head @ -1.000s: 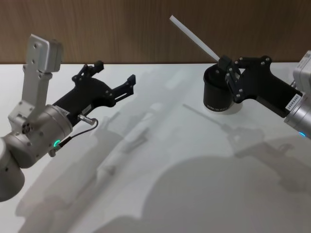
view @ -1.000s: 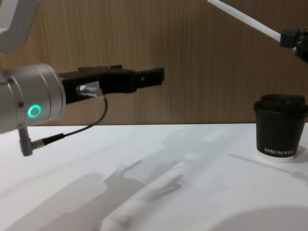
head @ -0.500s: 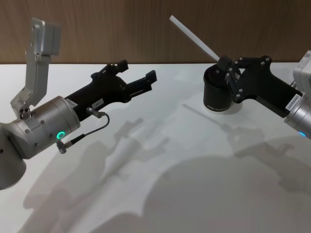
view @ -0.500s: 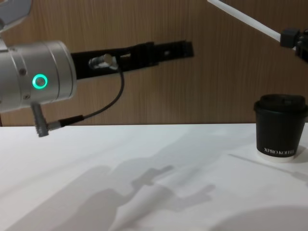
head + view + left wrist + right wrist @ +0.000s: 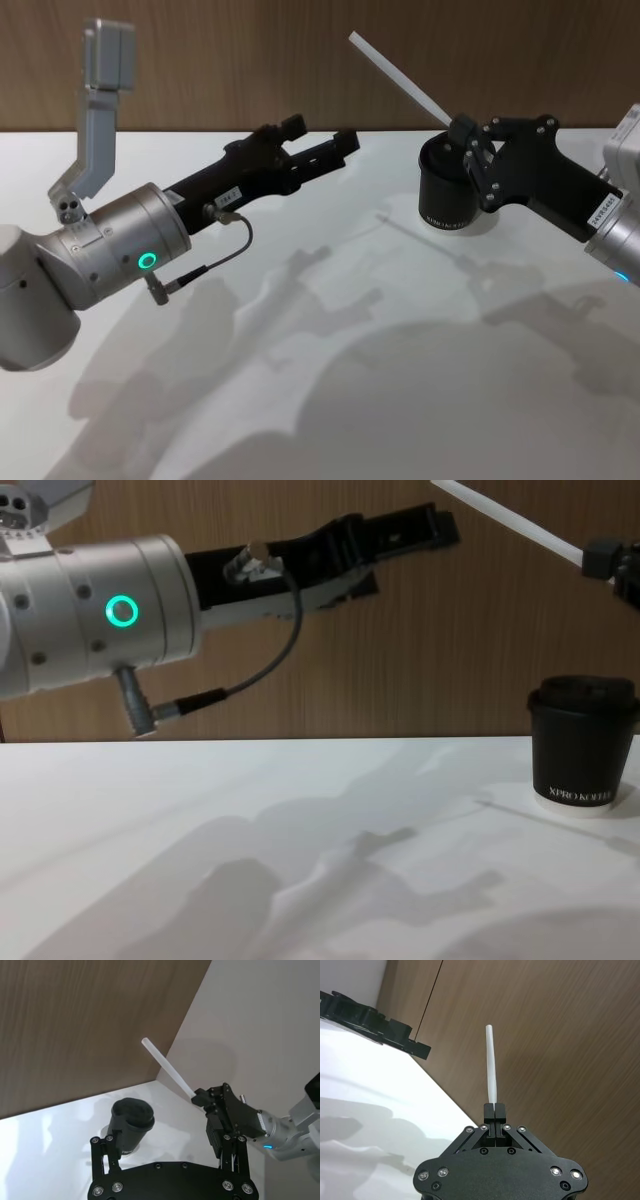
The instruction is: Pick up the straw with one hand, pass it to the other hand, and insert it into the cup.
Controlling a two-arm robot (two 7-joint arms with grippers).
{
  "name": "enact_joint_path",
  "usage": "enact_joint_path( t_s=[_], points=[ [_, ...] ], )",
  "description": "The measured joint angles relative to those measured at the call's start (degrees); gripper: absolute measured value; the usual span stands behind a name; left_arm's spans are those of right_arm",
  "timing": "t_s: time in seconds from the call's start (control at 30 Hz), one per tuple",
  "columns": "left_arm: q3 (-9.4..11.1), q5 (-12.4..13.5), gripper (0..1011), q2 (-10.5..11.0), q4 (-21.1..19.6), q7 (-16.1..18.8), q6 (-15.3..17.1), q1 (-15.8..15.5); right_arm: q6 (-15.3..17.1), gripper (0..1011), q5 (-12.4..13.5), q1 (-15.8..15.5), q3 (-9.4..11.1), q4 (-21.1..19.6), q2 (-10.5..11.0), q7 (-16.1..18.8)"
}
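Head view: the right gripper (image 5: 462, 130) pinches the lower end of the white straw (image 5: 398, 74), which slants up, away from the robot and toward its left, in the air over the black lidded coffee cup (image 5: 445, 195) on the white table (image 5: 330, 400). The left gripper (image 5: 322, 138) is stretched across toward it with fingers spread, well short of the straw. Left wrist view: between that gripper's two parted fingers (image 5: 231, 1147) lie the cup and, beyond it, the straw (image 5: 167, 1070), its long axis running diagonally and its free end far from the pinch. Right wrist view: the fingers are pressed together on the straw (image 5: 491, 1065), which juts straight out from the tips. Chest view: the straw (image 5: 510, 522) is high above the cup (image 5: 583, 745), its free end toward the left gripper (image 5: 420, 530), which sits at about the same height. A handover would likely need the left fingers to close across the bare shaft above the pinch; the left gripper is still short of that free length.
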Motion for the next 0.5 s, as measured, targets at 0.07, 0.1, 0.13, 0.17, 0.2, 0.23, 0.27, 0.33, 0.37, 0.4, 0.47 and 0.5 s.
enact_joint_path(
  t_s=[0.07, 0.1, 0.13, 0.17, 0.2, 0.23, 0.27, 0.33, 0.37, 0.4, 0.47, 0.5],
  points=[
    [0.1, -0.5, 1003, -0.4, 0.4, -0.2, 0.1, -0.2, 0.0, 7, 0.0, 0.0, 0.0, 0.0, 0.0, 0.0],
    [0.2, -1.0, 1003, -0.7, 0.9, -0.3, 0.2, -0.5, 0.0, 8, 0.0, 0.0, 0.0, 0.0, 0.0, 0.0],
    [0.2, -1.2, 1003, -0.9, 1.1, -0.4, 0.3, -0.6, 0.0, 7, 0.0, 0.0, 0.0, 0.0, 0.0, 0.0],
    [0.3, -1.6, 1003, -1.2, 1.6, -0.5, 0.4, -0.9, 0.0, 7, 0.0, 0.0, 0.0, 0.0, 0.0, 0.0],
    [0.4, -1.9, 1003, -1.4, 1.8, -0.6, 0.5, -1.0, 0.0, 7, 0.0, 0.0, 0.0, 0.0, 0.0, 0.0],
    [0.4, -2.1, 1003, -1.6, 2.0, -0.6, 0.6, -1.1, 0.0, 7, 0.0, 0.0, 0.0, 0.0, 0.0, 0.0],
    [0.5, -2.3, 1004, -1.7, 2.3, -0.7, 0.6, -1.3, 0.0, 8, 0.0, 0.0, 0.0, 0.0, 0.0, 0.0],
    [0.6, -3.1, 1003, -2.2, 2.9, -0.9, 0.8, -1.6, 0.0, 7, 0.0, 0.0, 0.0, 0.0, 0.0, 0.0],
    [0.6, -3.1, 1003, -2.2, 2.9, -0.9, 0.8, -1.6, 0.0, 7, 0.0, 0.0, 0.0, 0.0, 0.0, 0.0],
    [0.6, -3.8, 1003, -2.8, 3.6, -1.0, 1.1, -1.9, 0.0, 7, 0.0, 0.0, 0.0, 0.0, 0.0, 0.0],
    [0.7, -4.2, 1003, -3.0, 4.0, -1.1, 1.2, -2.1, 0.0, 7, 0.0, 0.0, 0.0, 0.0, 0.0, 0.0],
    [0.7, -4.5, 1003, -3.2, 4.2, -1.2, 1.3, -2.2, 0.0, 7, 0.0, 0.0, 0.0, 0.0, 0.0, 0.0]
  ],
)
